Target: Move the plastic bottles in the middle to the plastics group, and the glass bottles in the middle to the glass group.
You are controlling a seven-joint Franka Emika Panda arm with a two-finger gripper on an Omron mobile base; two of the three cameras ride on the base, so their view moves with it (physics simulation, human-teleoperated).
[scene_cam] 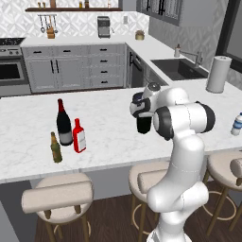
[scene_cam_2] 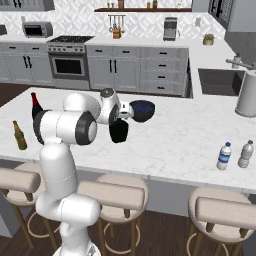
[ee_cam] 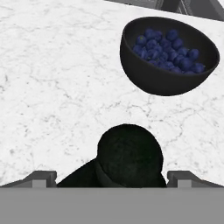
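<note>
No label text is legible on any bottle. The flat red bottle [scene_cam: 79,136] carries a white label and red cap and stands near the front edge of the white marble surface [scene_cam: 108,142], toward its left end, just beside the tall dark wine bottle [scene_cam: 63,123] with red foil neck and grey label; the small olive-brown beer bottle [scene_cam: 56,148] stands just in front of them. The short black bottle [ee_cam: 127,159], matte and rounded, sits mid-surface; its lower body is cut off in the hand view. The hand [ee_cam: 109,180] is fully open, one fingertip on either side of this bottle, with no contact evident. A dark glossy bowl [ee_cam: 168,54] of blue berries stands just behind it. Near the right front edge stand the blue-labelled plastic bottle [scene_cam_2: 224,156] and a clear grey-capped bottle [scene_cam_2: 246,154].
</note>
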